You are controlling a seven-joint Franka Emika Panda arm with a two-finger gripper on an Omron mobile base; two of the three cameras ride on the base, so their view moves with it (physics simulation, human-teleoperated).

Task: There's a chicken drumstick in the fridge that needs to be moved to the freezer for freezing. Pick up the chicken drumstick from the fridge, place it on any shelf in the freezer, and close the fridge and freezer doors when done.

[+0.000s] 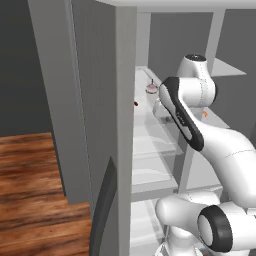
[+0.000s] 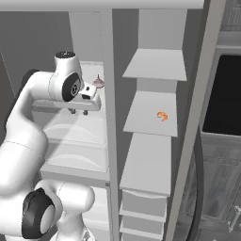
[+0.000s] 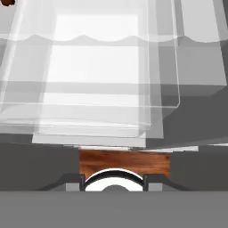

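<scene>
Chicken drumstick (image 1: 135,103) lies apart — left of gripper (image 2: 78,112).

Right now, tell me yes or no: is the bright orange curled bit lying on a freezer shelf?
Yes. In the right base view the orange curled bit lies on a plain grey shelf of the narrow freezer compartment.

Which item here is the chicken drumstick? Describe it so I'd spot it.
Inside the open fridge, look along its upper white shelf. The chicken drumstick is the tiny reddish-brown piece at the shelf's left edge, nearer and darker than the pinkish pointed-top item behind it.
</scene>
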